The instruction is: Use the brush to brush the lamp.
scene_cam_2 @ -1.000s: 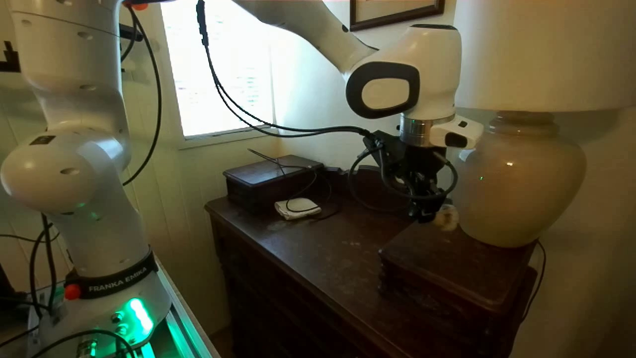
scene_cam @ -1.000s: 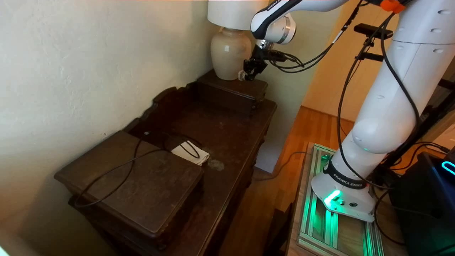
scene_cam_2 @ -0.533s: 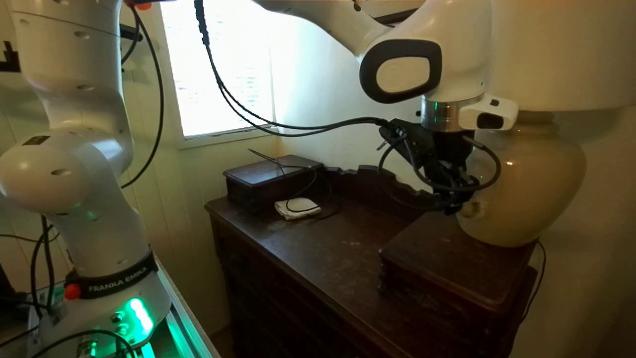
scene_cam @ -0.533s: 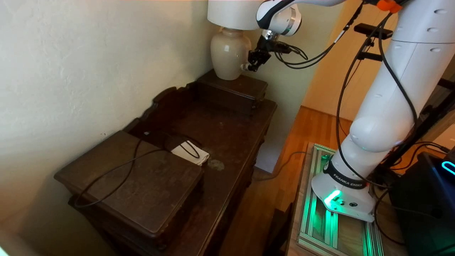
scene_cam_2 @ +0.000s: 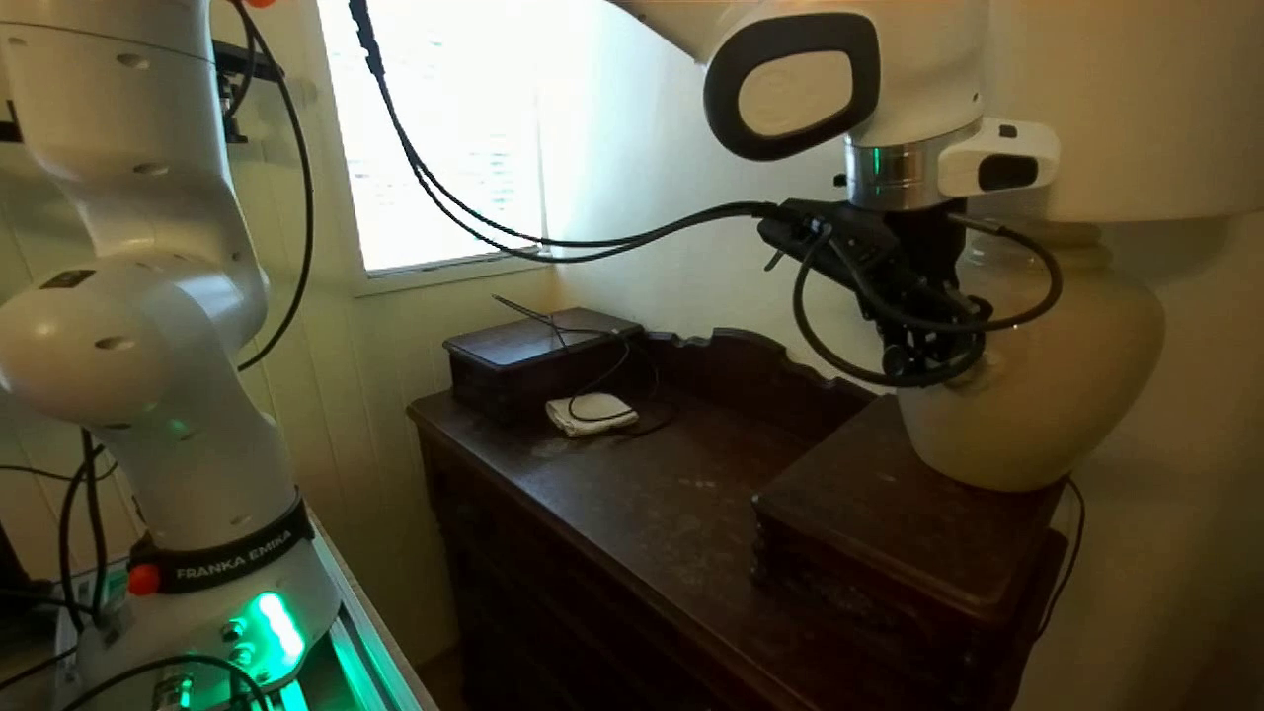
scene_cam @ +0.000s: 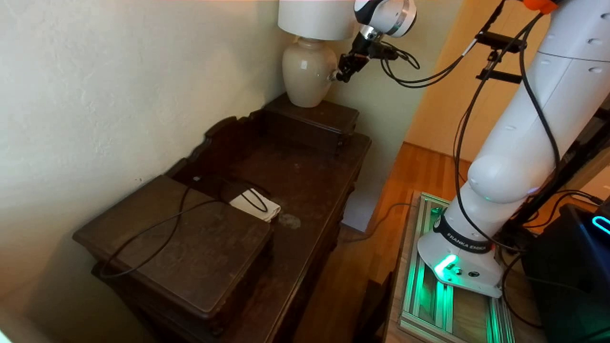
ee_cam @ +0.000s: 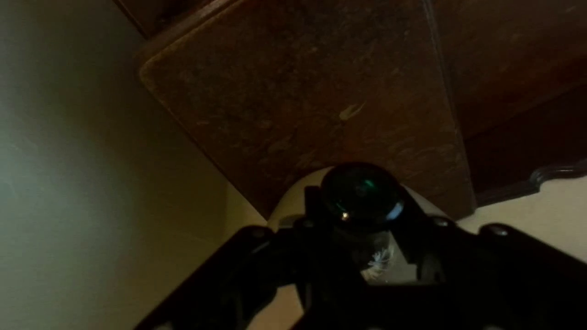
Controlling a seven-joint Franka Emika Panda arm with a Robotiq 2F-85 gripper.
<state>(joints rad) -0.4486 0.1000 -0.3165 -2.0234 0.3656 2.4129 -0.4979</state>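
Note:
The lamp's round cream base [scene_cam: 309, 71] stands under its pale shade [scene_cam: 314, 19], upright on the raised end of the dresser. Beside the base, my gripper [scene_cam: 344, 75] is shut on the small brush [ee_cam: 362, 197]. In the wrist view the gripper [ee_cam: 360, 206] has the brush's dark round end between its fingers, with pale bristles [ee_cam: 378, 263] on the lamp side. The bristle end [scene_cam: 332, 76] meets the base's outline in an exterior view; firm contact cannot be told. From the opposite angle, the gripper [scene_cam_2: 918, 360] mostly covers the brush in front of the lamp [scene_cam_2: 1066, 385].
Under the lamp is the dresser's raised box [scene_cam_2: 908, 513], with the wall close behind. A folded white cloth [scene_cam: 256, 205] and a loose black cable [scene_cam: 176, 219] lie toward the dresser's far end from the lamp. Arm cables [scene_cam_2: 928, 316] loop around the gripper.
My gripper has risen with the brush, from near the foot of the lamp's base to about the middle of its side. It has also shifted right in both exterior views.

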